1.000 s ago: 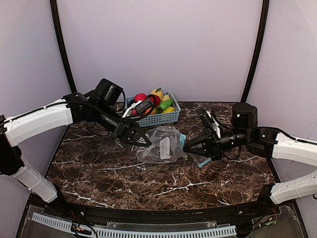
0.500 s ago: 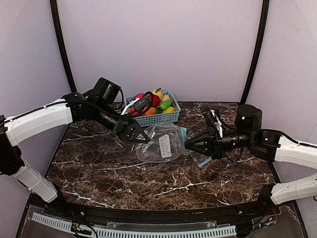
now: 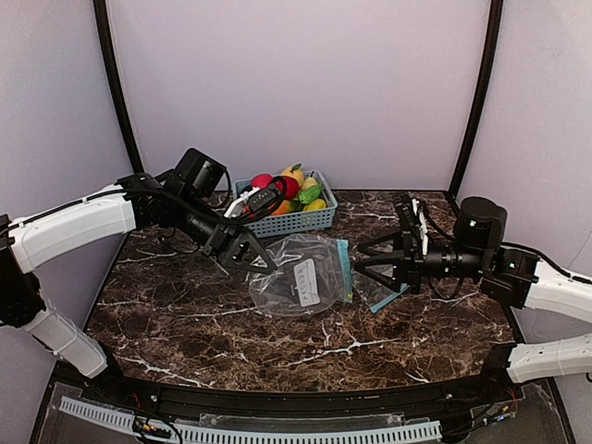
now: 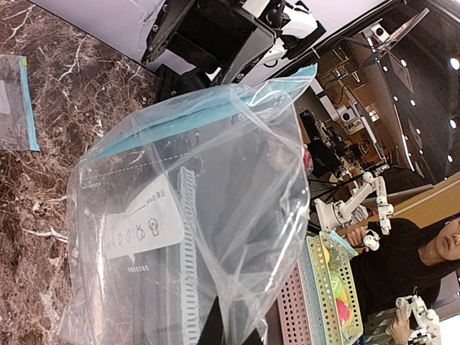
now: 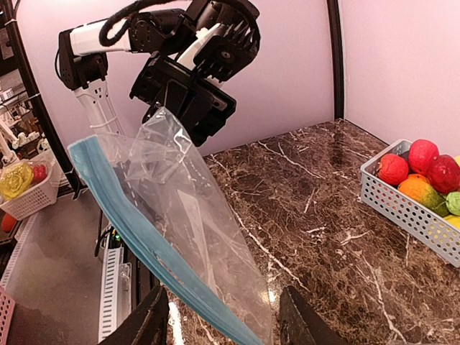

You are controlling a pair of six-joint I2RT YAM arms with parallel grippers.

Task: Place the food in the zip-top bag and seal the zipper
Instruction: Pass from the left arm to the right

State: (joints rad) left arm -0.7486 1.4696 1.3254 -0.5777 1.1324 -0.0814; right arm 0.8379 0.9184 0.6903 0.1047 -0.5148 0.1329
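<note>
Drooping crinkly clear zip-top bag [image 3: 301, 277]

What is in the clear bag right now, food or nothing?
Nothing, it is empty: through the zip-top bag only its white label shows, and the toy fruits sit in the blue basket.

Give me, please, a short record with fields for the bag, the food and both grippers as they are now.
zip-top bag: clear, empty-looking, held up off the table
zipper: light-blue strip, facing the right gripper
left gripper: shut on one end of the bag
right gripper: open, at the zipper, not gripping
food: all in the basket
second bag: flat on table, under right gripper
</note>
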